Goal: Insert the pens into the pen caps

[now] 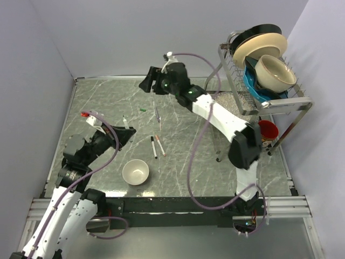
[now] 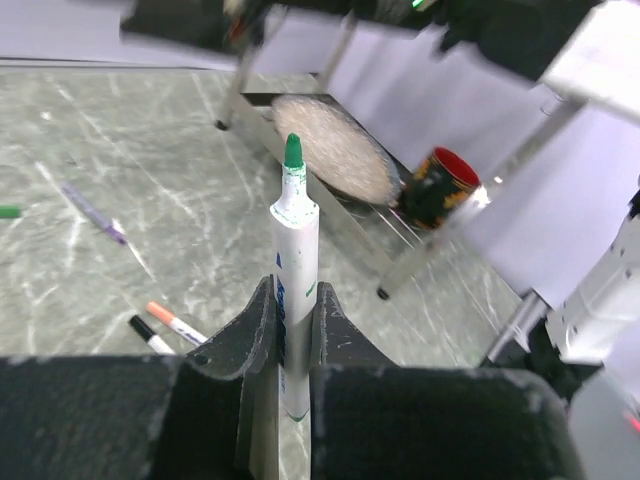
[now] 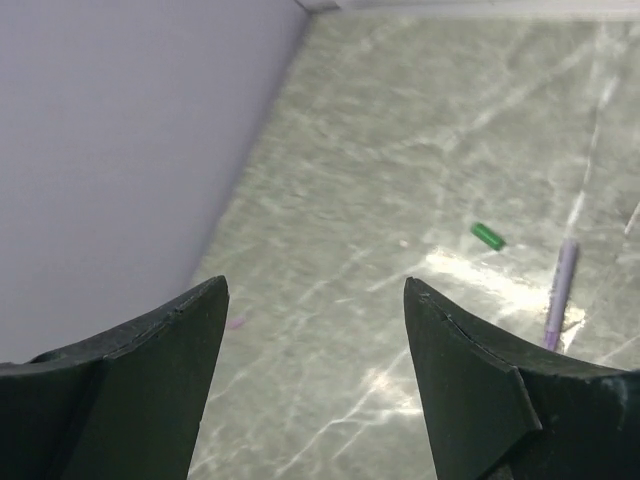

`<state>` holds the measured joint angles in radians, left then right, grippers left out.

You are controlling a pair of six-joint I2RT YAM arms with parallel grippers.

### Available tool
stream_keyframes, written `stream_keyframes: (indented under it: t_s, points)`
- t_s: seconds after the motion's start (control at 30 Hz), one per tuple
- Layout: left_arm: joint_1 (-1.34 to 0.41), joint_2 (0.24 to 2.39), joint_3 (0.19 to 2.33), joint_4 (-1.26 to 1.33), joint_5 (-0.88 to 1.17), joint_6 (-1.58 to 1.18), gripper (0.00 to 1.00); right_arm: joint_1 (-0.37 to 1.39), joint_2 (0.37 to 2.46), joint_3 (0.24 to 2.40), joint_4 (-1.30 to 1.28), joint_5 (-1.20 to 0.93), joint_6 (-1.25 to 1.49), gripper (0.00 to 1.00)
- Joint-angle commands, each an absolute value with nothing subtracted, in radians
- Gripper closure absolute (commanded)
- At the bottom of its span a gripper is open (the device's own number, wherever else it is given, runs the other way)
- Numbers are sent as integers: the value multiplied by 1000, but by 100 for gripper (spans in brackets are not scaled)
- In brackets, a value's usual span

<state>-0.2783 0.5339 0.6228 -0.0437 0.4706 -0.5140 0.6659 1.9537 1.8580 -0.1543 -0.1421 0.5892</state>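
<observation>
As it tapers, the white pen (image 2: pixel 295 240) turns green.

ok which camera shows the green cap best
The right wrist view: the green cap lies whole on the table, near a purple pen. The top view shows it only as a tiny green speck. The left wrist view cuts it off at the left edge.

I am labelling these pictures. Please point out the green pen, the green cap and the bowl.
green pen (image 2: pixel 296 228), left wrist view, its white barrel
green cap (image 3: pixel 487 236), right wrist view, its middle
bowl (image 1: pixel 135 163), top view, on its far wall
</observation>
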Motion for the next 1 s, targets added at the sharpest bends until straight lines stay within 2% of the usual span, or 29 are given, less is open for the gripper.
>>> stream_keyframes:
  t_s: [0.0,0.33,0.63,0.97]
  points:
    - [-279,555,633,-104,356,-525,99,649,2104,1933,-216,-121,597,22]
    - [-279,581,638,-115,342,-526,99,640,2403,2086,-71,-156,702,22]
    - [-279,586,637,-123,356,-518,99,629,2525,2146,94,-138,811,21]
    - [-279,589,640,-115,374,-517,99,618,2609,2160,156,-172,957,15]
